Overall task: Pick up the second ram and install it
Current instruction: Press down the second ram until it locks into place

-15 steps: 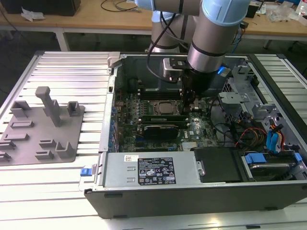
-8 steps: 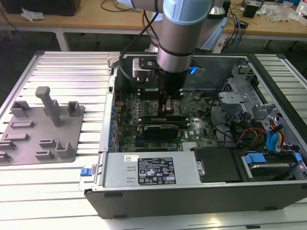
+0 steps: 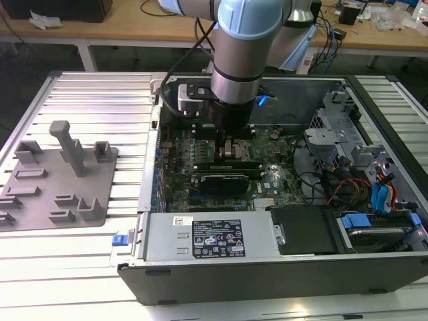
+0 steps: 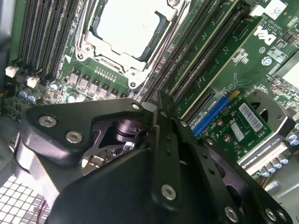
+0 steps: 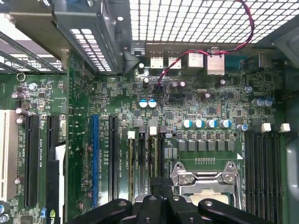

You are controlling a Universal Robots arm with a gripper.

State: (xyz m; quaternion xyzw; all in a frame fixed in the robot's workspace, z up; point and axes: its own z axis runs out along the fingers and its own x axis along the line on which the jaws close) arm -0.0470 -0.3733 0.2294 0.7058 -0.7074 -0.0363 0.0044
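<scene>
Hand points straight down, low over motherboard slots.

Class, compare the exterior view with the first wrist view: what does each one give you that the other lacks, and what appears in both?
Exterior view: the grey pegged tray on the slatted table, the arm reaching down into the open computer case, and the labelled power supply.

First wrist view: a red cable looping under the perforated case wall, a blue expansion slot and a row of blue-topped capacitors.

Shared: the green motherboard, the processor socket and the gripper low over them.
</scene>
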